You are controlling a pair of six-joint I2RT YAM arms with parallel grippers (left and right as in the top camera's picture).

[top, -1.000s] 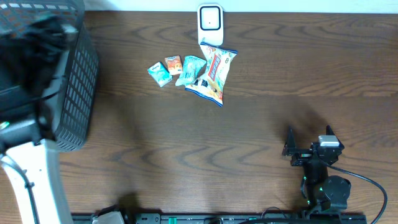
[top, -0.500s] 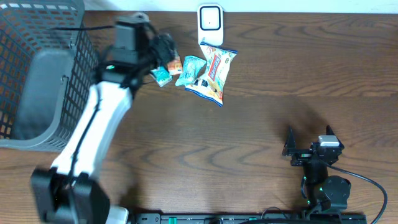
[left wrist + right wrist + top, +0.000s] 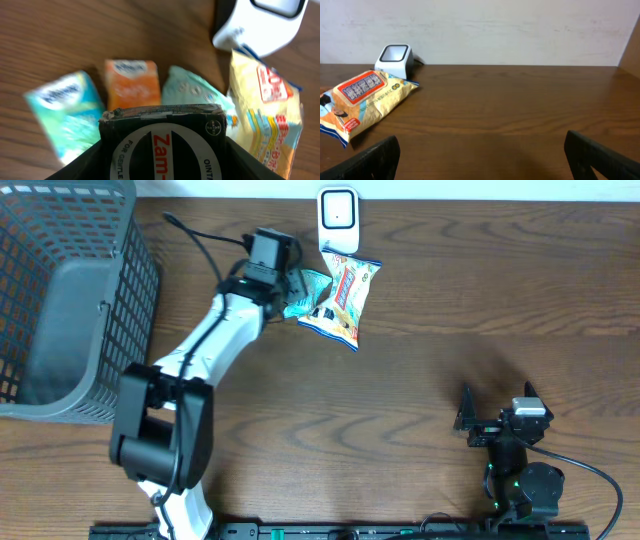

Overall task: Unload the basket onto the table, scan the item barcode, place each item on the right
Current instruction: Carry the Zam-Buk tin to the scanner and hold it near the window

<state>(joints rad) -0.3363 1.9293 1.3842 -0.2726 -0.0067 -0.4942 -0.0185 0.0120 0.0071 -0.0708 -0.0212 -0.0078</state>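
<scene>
The left gripper [image 3: 285, 278] is clamped on a black cardboard box with a round white label [image 3: 162, 127], carrying it toward the white barcode scanner [image 3: 260, 22] just ahead-right, and will next set it down among the small packets.

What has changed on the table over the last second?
The left gripper swung from over the basket on the left across to the small packets by the scanner; it holds a black box between its fingers. The right gripper stayed open and parked. The scanner, snack bag and basket did not move.
</scene>
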